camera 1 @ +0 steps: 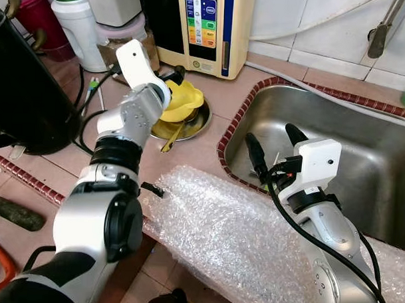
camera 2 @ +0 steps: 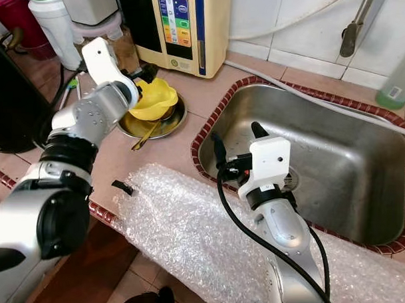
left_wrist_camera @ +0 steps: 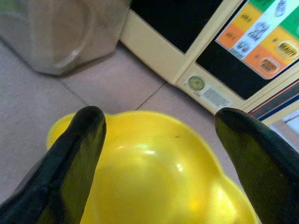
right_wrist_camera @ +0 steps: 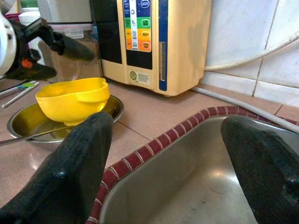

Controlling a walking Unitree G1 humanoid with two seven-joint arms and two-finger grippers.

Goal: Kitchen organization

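Note:
A yellow bowl (camera 1: 183, 101) sits in a shallow steel plate (camera 1: 202, 123) on the tiled counter, in front of a cream water machine (camera 1: 203, 28). A spoon (camera 1: 171, 138) leans out of the plate. My left gripper (camera 1: 173, 76) hovers open just above the bowl's (left_wrist_camera: 154, 186) far rim, one finger (left_wrist_camera: 79, 149) on each side and nothing between them. My right gripper (camera 1: 274, 144) is open and empty over the left edge of the steel sink (camera 1: 362, 164). In its wrist view, the bowl (right_wrist_camera: 72, 100) and plate (right_wrist_camera: 28, 123) lie beyond its fingertips (right_wrist_camera: 93, 140).
A sheet of bubble wrap (camera 1: 233, 239) hangs over the counter's front edge under my right arm. A large black pot (camera 1: 25, 85) stands at the left. A white jug (camera 1: 77, 27) and a glass jar (camera 1: 120, 45) stand behind the bowl. The faucet (camera 1: 380, 31) is mounted at the back right.

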